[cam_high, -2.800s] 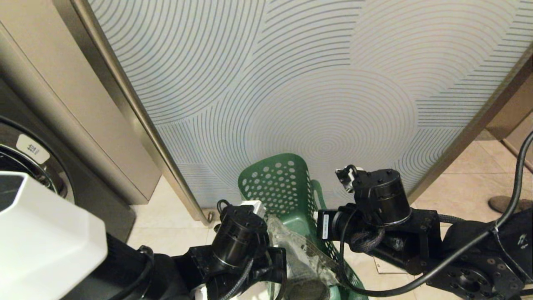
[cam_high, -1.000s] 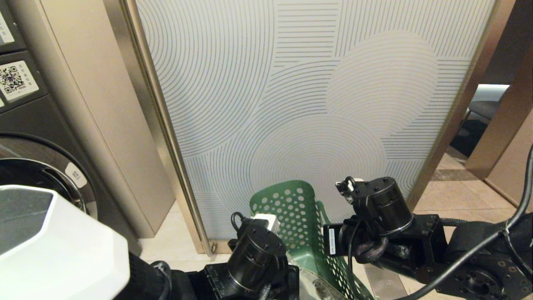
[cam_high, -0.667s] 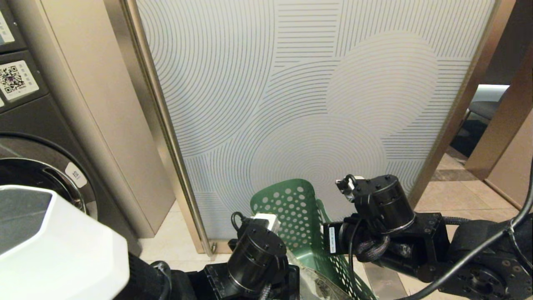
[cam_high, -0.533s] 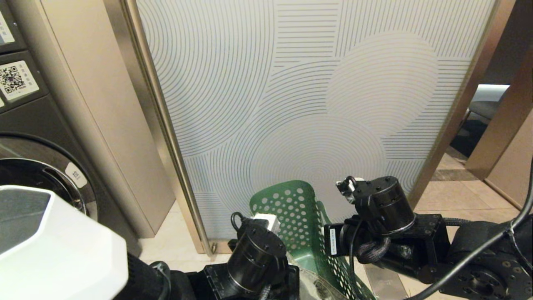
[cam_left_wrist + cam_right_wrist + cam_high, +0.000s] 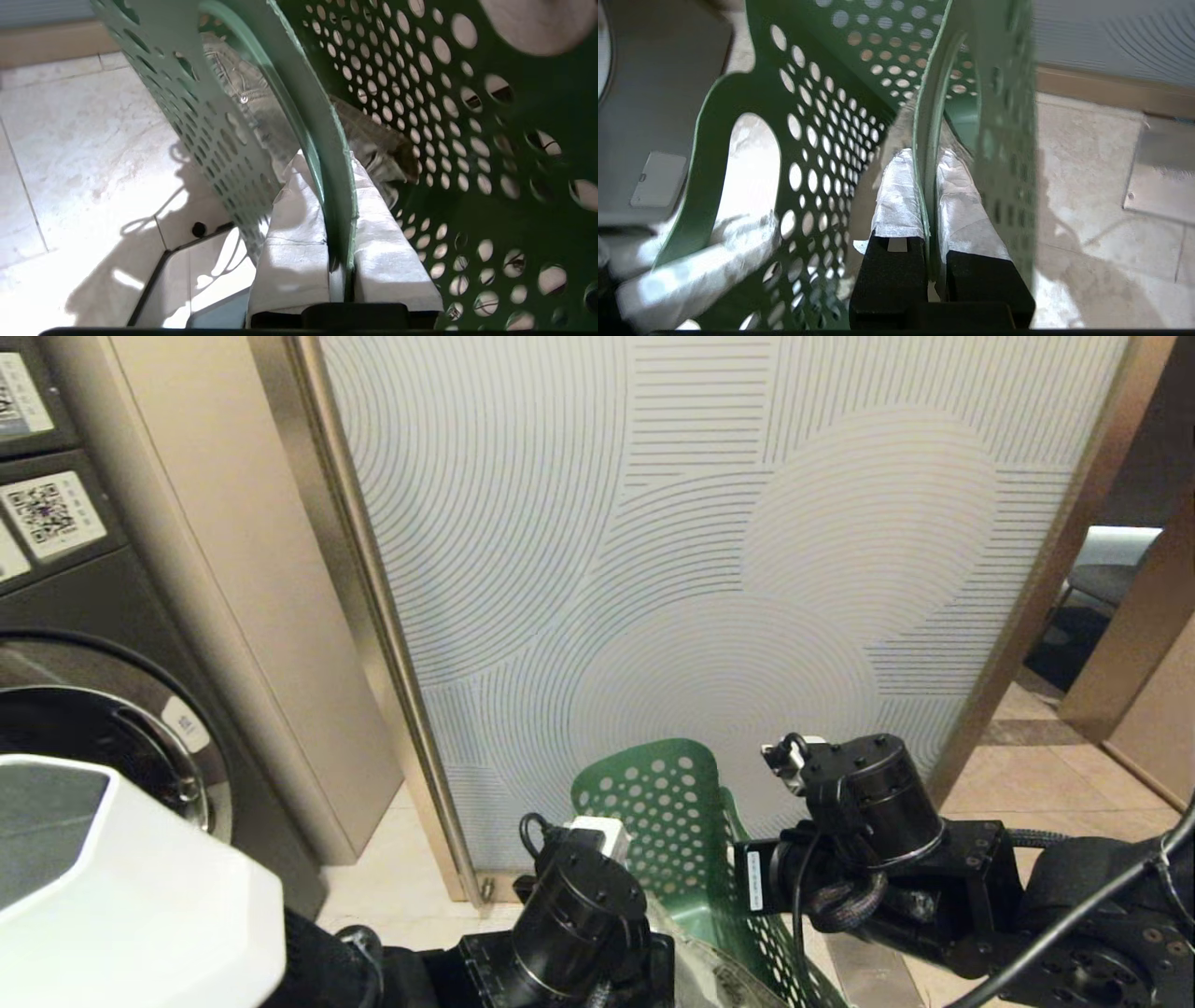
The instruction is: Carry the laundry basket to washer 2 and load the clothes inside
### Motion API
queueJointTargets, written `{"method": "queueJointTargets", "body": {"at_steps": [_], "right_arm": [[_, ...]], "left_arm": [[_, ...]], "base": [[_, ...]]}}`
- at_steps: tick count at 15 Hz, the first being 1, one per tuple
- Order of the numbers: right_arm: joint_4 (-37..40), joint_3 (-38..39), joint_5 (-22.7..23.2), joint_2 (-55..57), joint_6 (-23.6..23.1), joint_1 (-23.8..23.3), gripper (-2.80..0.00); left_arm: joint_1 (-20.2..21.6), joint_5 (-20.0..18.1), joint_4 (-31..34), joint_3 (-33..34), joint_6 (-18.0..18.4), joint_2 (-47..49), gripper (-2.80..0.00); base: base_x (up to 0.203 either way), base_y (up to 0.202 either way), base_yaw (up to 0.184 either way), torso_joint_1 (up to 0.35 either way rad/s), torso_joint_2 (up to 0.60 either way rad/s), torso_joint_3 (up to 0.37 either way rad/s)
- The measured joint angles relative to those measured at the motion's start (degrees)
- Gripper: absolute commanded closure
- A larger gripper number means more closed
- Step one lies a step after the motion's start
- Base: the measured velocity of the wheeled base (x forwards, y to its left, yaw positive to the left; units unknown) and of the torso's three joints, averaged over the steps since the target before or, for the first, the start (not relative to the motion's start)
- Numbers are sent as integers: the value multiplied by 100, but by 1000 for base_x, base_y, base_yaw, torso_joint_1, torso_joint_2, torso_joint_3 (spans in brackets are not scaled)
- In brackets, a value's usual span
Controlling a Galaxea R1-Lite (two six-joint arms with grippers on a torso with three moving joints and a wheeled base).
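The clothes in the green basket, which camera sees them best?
The left wrist view: the clothes show as wrinkled grey fabric behind the basket wall. The head view catches only a sliver between the arms. In the right wrist view they are hard to pick out.

I am steering through what looks like a shared or coin laundry room. On my left stands a dark grey front-loading washer [image 5: 112,728] with a round chrome-rimmed door, and QR-code stickers [image 5: 42,513] on its upper panel suggest pay-by-phone use. Ahead is a frosted glass partition [image 5: 709,569] patterned with fine curved lines in a brushed metal frame [image 5: 373,616]. The floor is pale beige tile [image 5: 401,887].
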Motion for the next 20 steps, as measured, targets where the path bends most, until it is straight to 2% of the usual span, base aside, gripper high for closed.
{"method": "queueJointTargets", "body": {"at_steps": [20], "right_arm": [[-11, 300, -9, -232, -157, 2, 0]], "left_arm": [[-177, 231, 0, 46, -6, -24, 0]], "base": [[1, -8, 175, 2, 3, 3]]}}
